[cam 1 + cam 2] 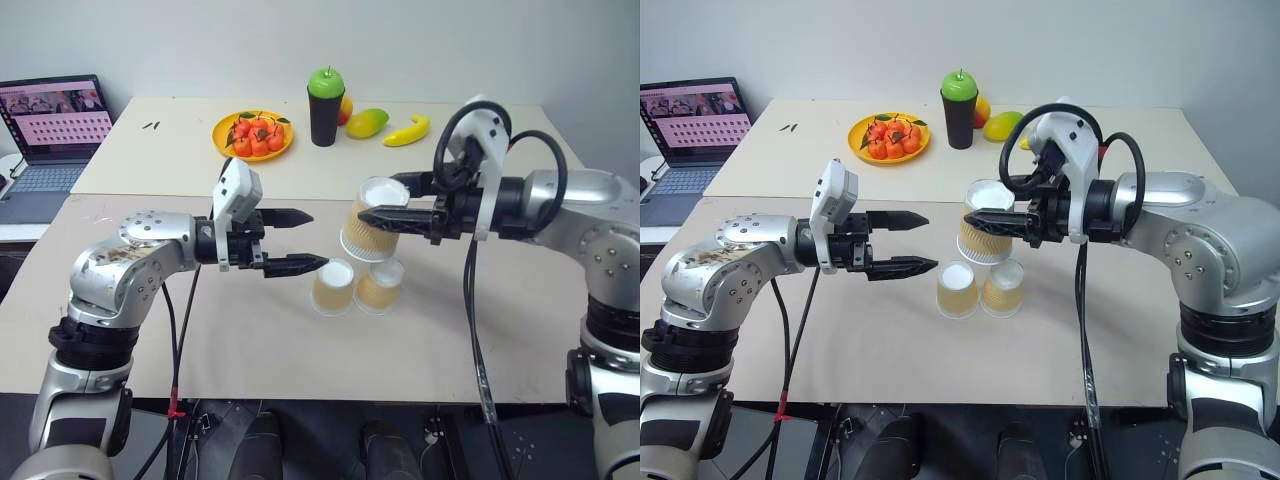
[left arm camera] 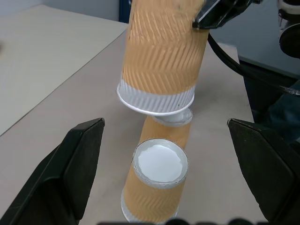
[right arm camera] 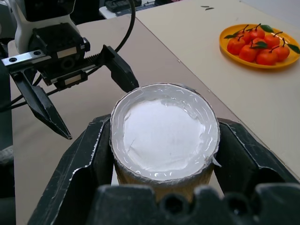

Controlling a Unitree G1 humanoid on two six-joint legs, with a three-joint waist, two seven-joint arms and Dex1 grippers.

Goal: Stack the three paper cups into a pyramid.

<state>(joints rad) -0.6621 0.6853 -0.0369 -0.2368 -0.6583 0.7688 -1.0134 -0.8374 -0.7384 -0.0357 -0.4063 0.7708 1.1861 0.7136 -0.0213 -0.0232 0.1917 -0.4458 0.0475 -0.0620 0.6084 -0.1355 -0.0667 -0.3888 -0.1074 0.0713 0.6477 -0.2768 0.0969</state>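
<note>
Am holding third cup (image 1: 372,228) inverted in right gripper (image 1: 366,216), clamping thin crushable wall mid-body, above two base cups (image 1: 355,287) mid-table; left gripper (image 1: 310,240) idling, spread wide.

A second worktop (image 1: 180,150) stands behind the near one, touching it along a seam. On it sits a yellow plate (image 1: 252,135) heaped with small orange fruits (image 1: 258,136). Just beside the plate stands a tall black cup (image 1: 325,108) with a green apple-shaped lid. Behind and beside that cup lie a mango (image 1: 367,122) and a yellow banana (image 1: 407,130). An open laptop (image 1: 52,135) rests at the far left, screen lit.
</note>
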